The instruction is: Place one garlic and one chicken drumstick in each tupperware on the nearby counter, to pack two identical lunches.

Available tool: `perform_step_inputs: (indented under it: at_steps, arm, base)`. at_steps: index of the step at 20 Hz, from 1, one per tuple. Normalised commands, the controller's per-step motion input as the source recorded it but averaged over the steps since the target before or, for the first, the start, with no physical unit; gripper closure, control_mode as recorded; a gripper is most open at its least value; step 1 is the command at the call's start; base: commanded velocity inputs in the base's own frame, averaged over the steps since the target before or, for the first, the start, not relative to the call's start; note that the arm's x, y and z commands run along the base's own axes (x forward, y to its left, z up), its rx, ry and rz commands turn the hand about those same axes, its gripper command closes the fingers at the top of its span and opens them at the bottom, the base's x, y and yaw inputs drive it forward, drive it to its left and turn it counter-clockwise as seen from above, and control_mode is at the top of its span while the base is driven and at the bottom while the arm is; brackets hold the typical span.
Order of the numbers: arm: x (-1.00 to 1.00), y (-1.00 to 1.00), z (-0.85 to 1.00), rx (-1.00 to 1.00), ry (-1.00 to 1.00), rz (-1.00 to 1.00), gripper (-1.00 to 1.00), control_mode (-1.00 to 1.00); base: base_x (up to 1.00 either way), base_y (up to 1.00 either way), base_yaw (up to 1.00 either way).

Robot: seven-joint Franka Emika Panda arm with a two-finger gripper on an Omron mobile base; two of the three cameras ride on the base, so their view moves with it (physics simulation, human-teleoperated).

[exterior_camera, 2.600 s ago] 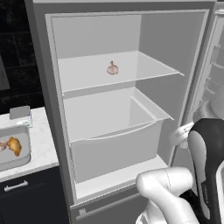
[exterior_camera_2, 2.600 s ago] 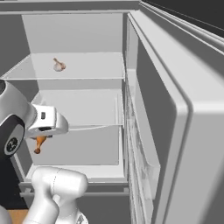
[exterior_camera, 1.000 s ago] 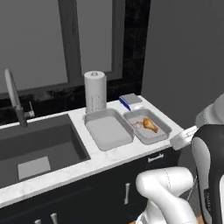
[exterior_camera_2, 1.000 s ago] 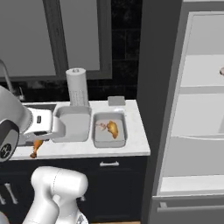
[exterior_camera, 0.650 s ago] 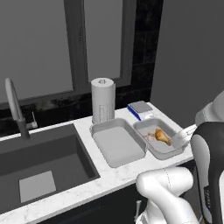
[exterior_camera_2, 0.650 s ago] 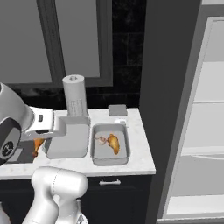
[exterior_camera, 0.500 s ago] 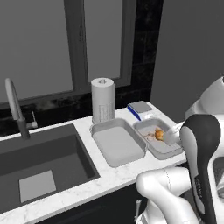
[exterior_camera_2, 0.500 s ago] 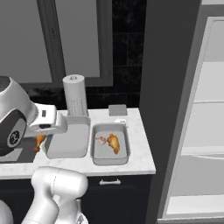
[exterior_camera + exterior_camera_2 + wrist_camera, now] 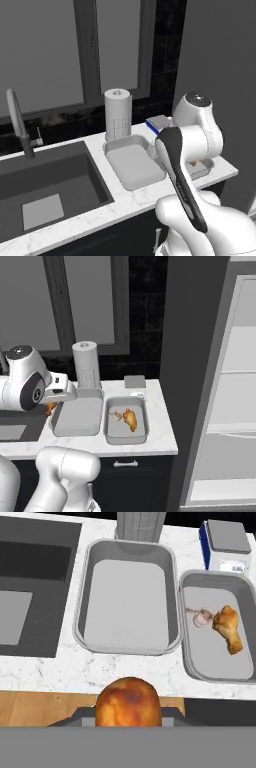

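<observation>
My gripper point(image 9: 128, 713) is shut on a browned chicken drumstick point(image 9: 128, 703), held above the front edge of the white marble counter point(image 9: 125, 667). From the right base view, the gripper point(image 9: 52, 403) hangs at the left end of the empty grey tupperware point(image 9: 77, 417), with the drumstick point(image 9: 50, 408) showing orange beneath it. This empty tupperware point(image 9: 127, 602) lies just ahead of the hand. The tupperware point(image 9: 215, 657) to its right holds one garlic point(image 9: 202, 618) and one drumstick point(image 9: 229, 630).
A dark sink point(image 9: 30, 587) is set into the counter left of the tupperwares, with a faucet point(image 9: 17, 122). A paper towel roll point(image 9: 86, 372) and a small blue box point(image 9: 225, 547) stand behind them. The open fridge point(image 9: 235, 406) is at the right.
The base has driven from the fridge to the counter, so both base views shifted. Since half a second ago the arm has swung up and forward over the counter, drumstick still gripped.
</observation>
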Motion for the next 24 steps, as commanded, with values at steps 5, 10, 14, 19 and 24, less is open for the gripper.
perform_step_inputs:
  at_steps: [5, 10, 14, 19, 24]
  arm:
    - [1.00, 0.05, -0.69, -0.01, 0.04, 0.00, 1.00, -1.00]
    - [0.92, 0.00, 0.00, 0.00, 0.26, -0.02, 1.00, -1.00]
    - [0.24, 0.00, 0.25, 0.00, 0.30, -0.01, 1.00, -1.00]
    - [0.05, 0.05, -0.47, -0.03, 0.08, 0.00, 1.00, -1.00]
    - [0.62, 0.15, -0.94, -0.03, -0.05, 0.00, 1.00, -1.00]
  base:
    - [0.00, 0.00, 0.00]
    - [0.00, 0.00, 0.00]
    - [0.00, 0.00, 0.00]
    - [0.00, 0.00, 0.00]
    - [0.00, 0.00, 0.00]
